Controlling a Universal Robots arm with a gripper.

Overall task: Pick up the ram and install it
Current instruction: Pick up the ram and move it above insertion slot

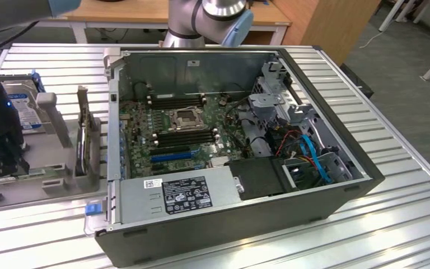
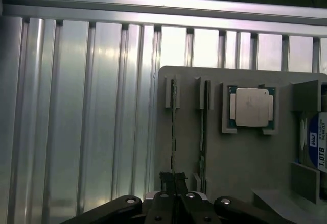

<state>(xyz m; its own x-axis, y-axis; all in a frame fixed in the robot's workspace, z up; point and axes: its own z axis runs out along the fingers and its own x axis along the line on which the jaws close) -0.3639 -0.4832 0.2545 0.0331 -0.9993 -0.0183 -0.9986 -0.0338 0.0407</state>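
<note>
The room has a grey floor (image 1: pixel 402 56) and a wooden desk (image 1: pixel 148 11), both well apart from the grey tray (image 1: pixel 20 203). Under the tray lies a big silver table (image 1: pixel 394 185) made of long shiny metal ridges. A dark computer case (image 1: pixel 335 207) lies open on the table just beside the tray, on the exterior view's right of it, and its green board shows inside. The robot arm (image 1: pixel 208 17) starts behind the case and reaches over to the tray.

A hard drive (image 2: pixel 318 142) with a blue label stands on the tray. A square silver chip (image 2: pixel 251 106) sits in a pocket of the tray near it. The ram (image 2: pixel 173 132) is held in the gripper just above its empty slot in the tray, with a second stick (image 2: pixel 203 117) just beside it. The gripper (image 2: pixel 174 180) is above the tray, pinched narrow on the ram's edge.
</note>
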